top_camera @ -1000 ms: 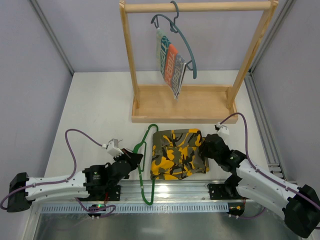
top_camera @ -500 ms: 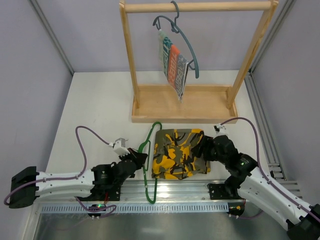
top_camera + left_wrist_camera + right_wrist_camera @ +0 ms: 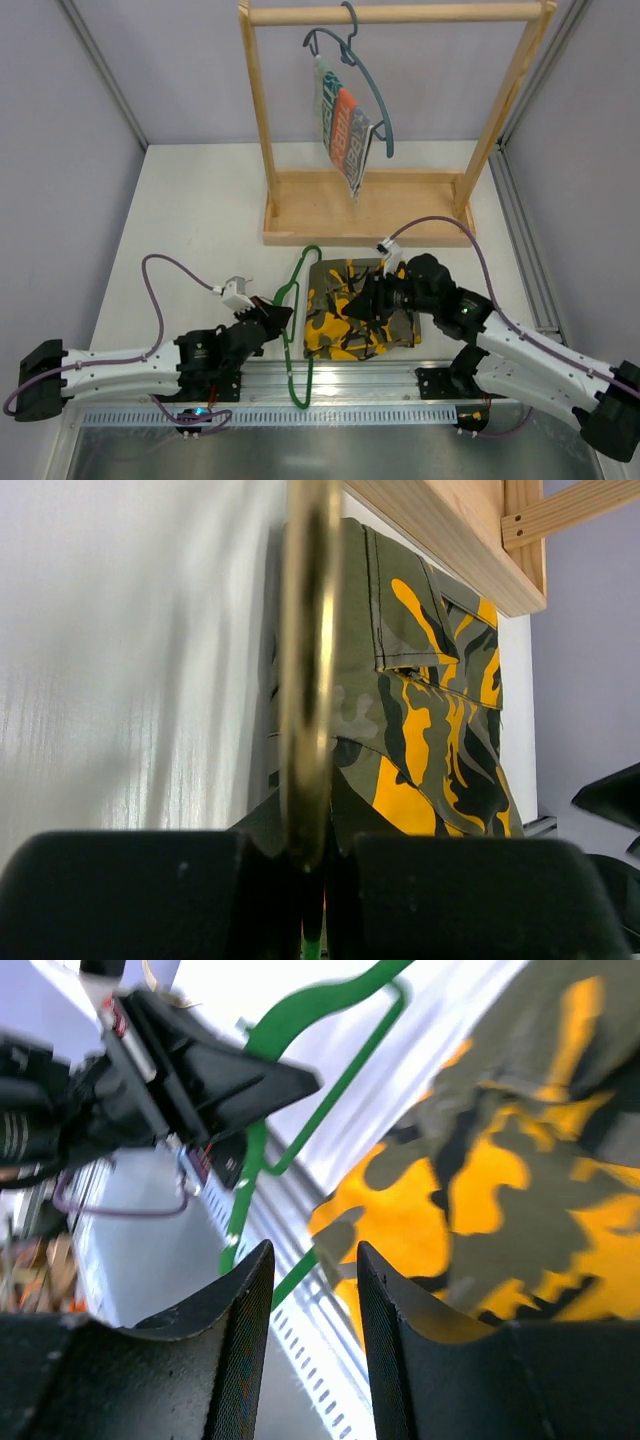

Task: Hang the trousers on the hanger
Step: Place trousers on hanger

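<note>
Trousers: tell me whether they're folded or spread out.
Folded. The trousers lie as a compact rectangle on the table, and the left wrist view shows their layered edges stacked on one another.

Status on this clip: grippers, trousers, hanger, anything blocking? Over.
Left gripper shut on hanger. Right gripper open over trousers, holding nothing. Trousers folded on the table with left edge over hanger's bar. Nothing between them.
</note>
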Controlling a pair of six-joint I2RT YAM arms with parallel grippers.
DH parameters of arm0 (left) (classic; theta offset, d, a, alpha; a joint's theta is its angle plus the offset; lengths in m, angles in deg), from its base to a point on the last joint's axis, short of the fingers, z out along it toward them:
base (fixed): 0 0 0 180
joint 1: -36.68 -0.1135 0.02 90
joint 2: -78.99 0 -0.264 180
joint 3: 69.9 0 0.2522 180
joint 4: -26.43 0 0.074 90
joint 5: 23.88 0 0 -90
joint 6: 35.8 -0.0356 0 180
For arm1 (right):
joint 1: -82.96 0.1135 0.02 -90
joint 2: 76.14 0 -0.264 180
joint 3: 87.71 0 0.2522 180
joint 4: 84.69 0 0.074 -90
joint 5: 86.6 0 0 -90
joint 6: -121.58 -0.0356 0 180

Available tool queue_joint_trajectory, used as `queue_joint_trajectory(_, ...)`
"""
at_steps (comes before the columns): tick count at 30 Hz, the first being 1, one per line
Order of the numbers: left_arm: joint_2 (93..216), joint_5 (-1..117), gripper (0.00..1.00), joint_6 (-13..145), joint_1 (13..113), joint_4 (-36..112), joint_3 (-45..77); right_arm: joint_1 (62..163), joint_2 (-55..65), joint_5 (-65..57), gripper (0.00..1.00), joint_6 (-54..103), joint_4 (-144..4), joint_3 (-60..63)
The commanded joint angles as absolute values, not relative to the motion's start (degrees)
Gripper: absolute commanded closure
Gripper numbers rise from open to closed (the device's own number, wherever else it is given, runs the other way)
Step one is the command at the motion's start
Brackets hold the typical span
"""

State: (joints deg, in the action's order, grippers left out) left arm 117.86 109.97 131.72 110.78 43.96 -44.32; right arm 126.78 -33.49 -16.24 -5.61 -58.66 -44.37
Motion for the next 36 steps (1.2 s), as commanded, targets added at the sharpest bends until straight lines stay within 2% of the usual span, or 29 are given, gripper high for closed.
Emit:
queue_joint_trajectory(1,116.8,111.8,1.0,132.4,110.6,44.7,-44.7,130.9,-24.0,-25.9,0.59,-4.9,-71.9,-43.7)
queue_joint_trajectory(4,117.2,111.7,1.0,132.9,110.6,44.9,-44.9,134.8,-18.7,-25.1,0.58,-5.8,-80.1,-47.6)
queue_joint_trajectory(10,117.7,111.9,1.0,132.9,110.6,44.5,-44.6,135.2,-19.5,-18.4,0.58,-16.6,-99.4,-69.8)
queue_joint_trajectory(13,117.6,111.9,1.0,132.4,110.5,44.5,-44.4,135.2,-22.3,-15.8,0.58,-17.7,-96.1,-73.8)
queue_joint_trajectory(17,117.6,112.2,1.0,131.3,110.6,43.0,-44.4,135.3,-34.5,-10.1,0.58,-16.7,-77.4,-70.6)
queue_joint_trajectory(20,118.3,112.3,1.0,127.1,110.6,35.9,-45.8,135.3,-45.8,-5.6,0.57,-14.2,-62.2,-62.5)
queue_joint_trajectory(22,119.6,112.4,1.0,125.9,110.8,32.8,-46.5,135.2,-49.7,2.8,0.57,-13.3,-55.6,-58.2)
queue_joint_trajectory(24,120.3,112.3,1.0,124.5,110.9,30.4,-46.2,135.2,-49.9,18.6,0.48,-15.0,-44.6,-52.8)
queue_joint_trajectory(27,122.6,112.3,1.0,124.3,111.0,29.1,-44.8,134.9,-47.4,32.2,0.34,-17.9,-33.8,-47.9)
queue_joint_trajectory(30,122.9,111.7,1.0,123.5,111.1,28.2,-44.1,134.5,-44.5,32.5,0.34,-15.6,-30.3,-44.2)
queue_joint_trajectory(34,122.4,112.2,1.0,122.1,111.2,29.1,-42.5,134.6,-44.0,14.4,0.34,-7.5,-43.5,-45.4)
queue_joint_trajectory(36,121.8,112.6,1.0,121.4,111.2,29.1,-41.6,134.6,-43.3,13.8,0.33,-7.5,-44.7,-45.7)
